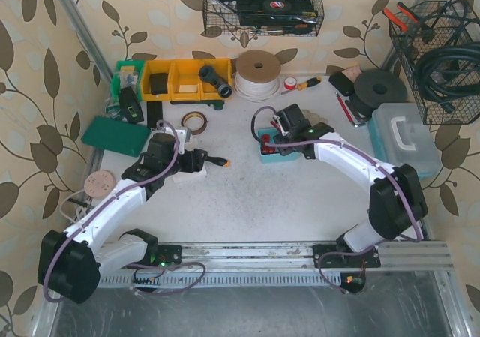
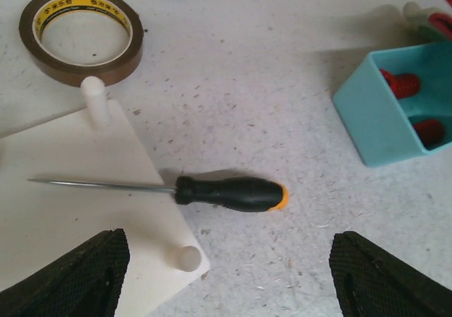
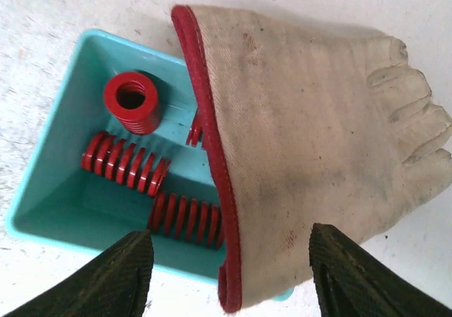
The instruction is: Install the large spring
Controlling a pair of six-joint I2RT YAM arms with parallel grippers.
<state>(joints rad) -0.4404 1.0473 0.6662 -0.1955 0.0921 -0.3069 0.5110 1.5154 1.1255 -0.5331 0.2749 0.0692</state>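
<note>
A teal tray (image 3: pixel 49 190) holds red springs: two long ones lying flat (image 3: pixel 123 162) (image 3: pixel 187 218) and a short one standing upright (image 3: pixel 132 102). A beige work glove with a red cuff (image 3: pixel 311 140) lies over the tray's right half and hides part of it. My right gripper (image 3: pixel 232 241) is open above the glove cuff and the tray (image 1: pixel 266 151). My left gripper (image 2: pixel 229 260) is open and empty above a black screwdriver (image 2: pixel 229 193). The screwdriver's shaft lies across a white base plate (image 2: pixel 63 183) with upright pegs (image 2: pixel 93 94) (image 2: pixel 187 258).
A brown tape roll (image 2: pixel 81 34) lies beyond the plate. At the back stand yellow bins (image 1: pixel 184 78), a cord spool (image 1: pixel 257 73) and a black disc (image 1: pixel 379 89). A clear box (image 1: pixel 405 138) is at the right, a green pad (image 1: pixel 114 134) at the left.
</note>
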